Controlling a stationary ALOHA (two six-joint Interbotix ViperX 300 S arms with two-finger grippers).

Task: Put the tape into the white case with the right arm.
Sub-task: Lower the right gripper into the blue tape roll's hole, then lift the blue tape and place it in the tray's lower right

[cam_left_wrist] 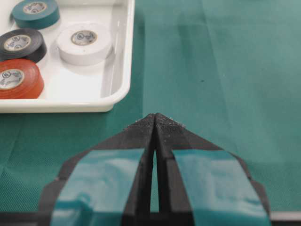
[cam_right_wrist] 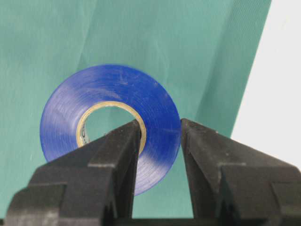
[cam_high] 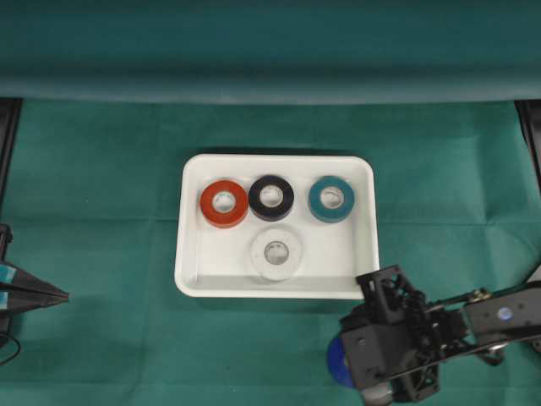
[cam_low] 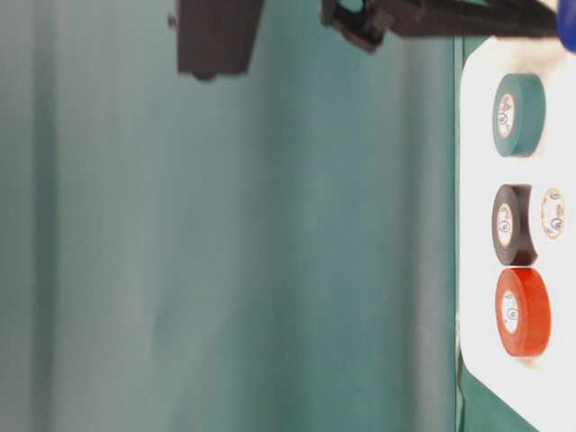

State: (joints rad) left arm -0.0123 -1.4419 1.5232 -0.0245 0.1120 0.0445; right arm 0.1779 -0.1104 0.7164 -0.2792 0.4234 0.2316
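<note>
Green cloth covered the table [cam_high: 101, 254], with a fold of the same cloth along the far edge. I saw the white case [cam_high: 193, 254] at centre, holding four rolls: red tape [cam_high: 223, 203], black tape [cam_high: 271, 197] and teal tape [cam_high: 331, 199] in a row along the far side, white tape [cam_high: 277, 251] nearer, below the black one. My right gripper [cam_right_wrist: 160, 141] was clamped on the blue tape [cam_right_wrist: 110, 101], one finger through the core, the other against the outer face. In the overhead view that roll [cam_high: 338, 362] showed only as a sliver beside the right arm, just outside the case's near right corner. The left gripper [cam_left_wrist: 155, 123] sat closed and empty at the left edge, well apart from the case.
</note>
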